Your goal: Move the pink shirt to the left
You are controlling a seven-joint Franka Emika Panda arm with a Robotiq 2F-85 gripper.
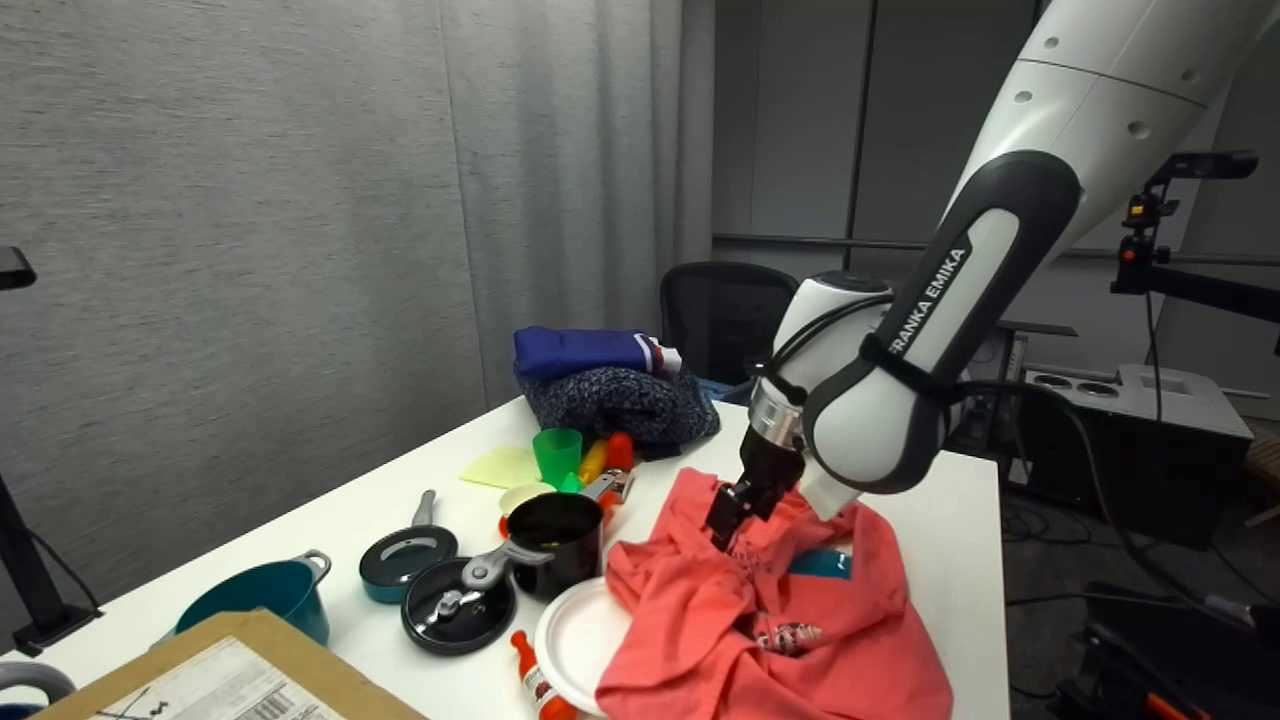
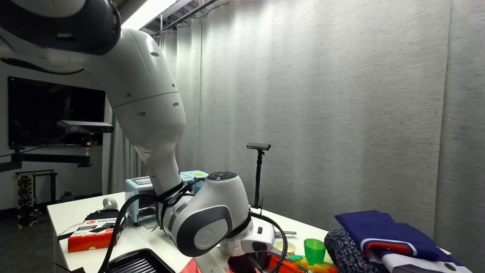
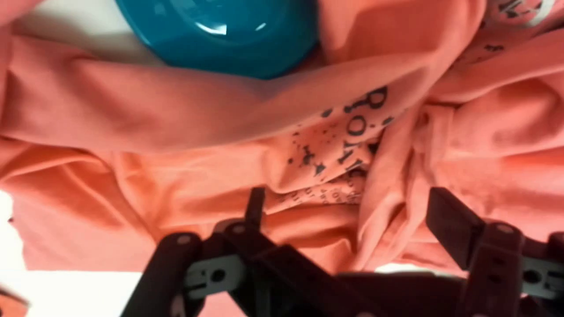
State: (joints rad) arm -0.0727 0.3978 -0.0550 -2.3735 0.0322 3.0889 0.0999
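Grey curtain (image 1: 250, 200) behind a white table (image 1: 955, 540), near edge cropped in an exterior view. Pink shirt (image 1: 690, 640): crumpled, just beside the edge opposite the curtain, lower part cropped. Gripper (image 3: 346, 211): over the shirt, jaws standing well apart, cloth visible between; contact with the fabric cannot be told. Teal pot (image 1: 295, 600): towards the curtain-side edge, partly behind a cardboard box (image 1: 300, 660); its inner base is out of sight. Black pot (image 1: 580, 565): mid-table, interior dark, a yellowish trace inside too small to identify. Green cup (image 1: 558, 455): upright, towards the far corner on the curtain side, inside not visible. Pale bowl (image 1: 522, 494): near the cup, partly behind the black pot. White plate (image 1: 575, 640): partly covered by the shirt. Folded blue cloth (image 1: 580, 353) on dark knitwear (image 1: 620, 400): at the same far corner. Glossy teal piece (image 3: 229, 48): among the shirt's folds, cropped in the wrist view, kind uncertain. Red bottle (image 1: 540, 680): towards the near edge, lower end cropped. Black ridged tray (image 2: 138, 263): cropped in an exterior view, where arm (image 2: 144, 102) and frame conceal most of the shirt.
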